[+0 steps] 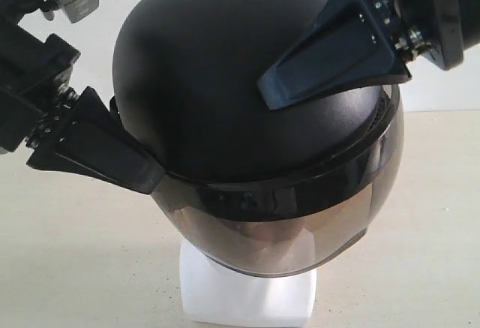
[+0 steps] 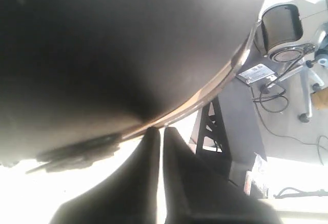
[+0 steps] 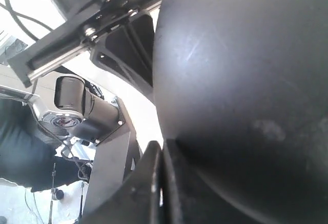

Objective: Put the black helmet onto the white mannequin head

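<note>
The table (image 1: 75, 268) carried the work at its middle. The black helmet (image 1: 225, 80) was the largest item in the exterior view. It sat over the white mannequin head (image 1: 247, 294), of which only the blocky neck base showed plainly below the helmet's lower edge. The tinted visor (image 1: 285, 223) was down and faced the camera. A faint pale shape behind it was probably the moulded face, but this could not be confirmed. The shell appeared slightly tilted rather than level on the head.

The left gripper (image 1: 146, 174) stood at the helmet's lower rim on the left. In the left wrist view its fingers (image 2: 148, 152) were drawn together with only a thin slit between them, and nothing was clamped. The tips met the rim where shell and visor join. The right gripper (image 1: 274, 91) lay against the upper right of the shell. In the right wrist view its fingers (image 3: 148, 167) were likewise pressed together and empty, with the tips touching the black surface.

Assessment: placement was essentially complete, because the helmet rested on the head and neither gripper held it. Both closed grippers were probably nudging or steadying the shell. The remaining work was judged to be final seating and levelling, followed by withdrawal of both arms without disturbing the helmet.
</note>
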You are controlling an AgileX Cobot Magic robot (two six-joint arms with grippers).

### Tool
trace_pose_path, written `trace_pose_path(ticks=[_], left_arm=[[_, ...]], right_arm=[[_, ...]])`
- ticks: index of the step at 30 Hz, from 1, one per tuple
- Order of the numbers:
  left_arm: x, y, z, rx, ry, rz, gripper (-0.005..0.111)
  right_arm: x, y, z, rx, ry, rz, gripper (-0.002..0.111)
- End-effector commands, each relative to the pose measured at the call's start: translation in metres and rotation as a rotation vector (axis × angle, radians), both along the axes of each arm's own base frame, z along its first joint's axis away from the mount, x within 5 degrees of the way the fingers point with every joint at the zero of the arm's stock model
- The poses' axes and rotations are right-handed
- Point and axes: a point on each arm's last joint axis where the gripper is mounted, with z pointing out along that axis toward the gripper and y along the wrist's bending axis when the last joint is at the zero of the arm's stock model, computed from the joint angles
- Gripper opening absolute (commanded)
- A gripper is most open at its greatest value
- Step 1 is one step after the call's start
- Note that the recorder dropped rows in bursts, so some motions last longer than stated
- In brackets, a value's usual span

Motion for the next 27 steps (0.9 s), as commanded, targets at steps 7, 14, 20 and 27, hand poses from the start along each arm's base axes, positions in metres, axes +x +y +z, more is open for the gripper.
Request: trace_pose_path(ticks=[7, 14, 20, 27], left_arm=[[0.003, 0.006, -0.002, 0.055, -0.084, 0.047, 0.004], [-0.015, 0.013, 0.019, 0.037, -0.167, 0.069, 0.004], [-0.032, 0.017, 0.034, 0.013, -0.173, 0.125, 0.004], [-0.038, 0.021, 0.037, 0.016, -0.115, 0.236, 0.004]], right_arm=[[0.002, -0.010, 0.008, -0.022, -0.132, -0.129, 0.000], [-0.003, -0.032, 0.023, -0.087, -0.256, -0.372, 0.000], [-0.001, -0.049, 0.032, -0.137, -0.354, -0.558, 0.000], [0.041, -0.044, 0.010, -0.197, -0.332, -0.672, 0.000]])
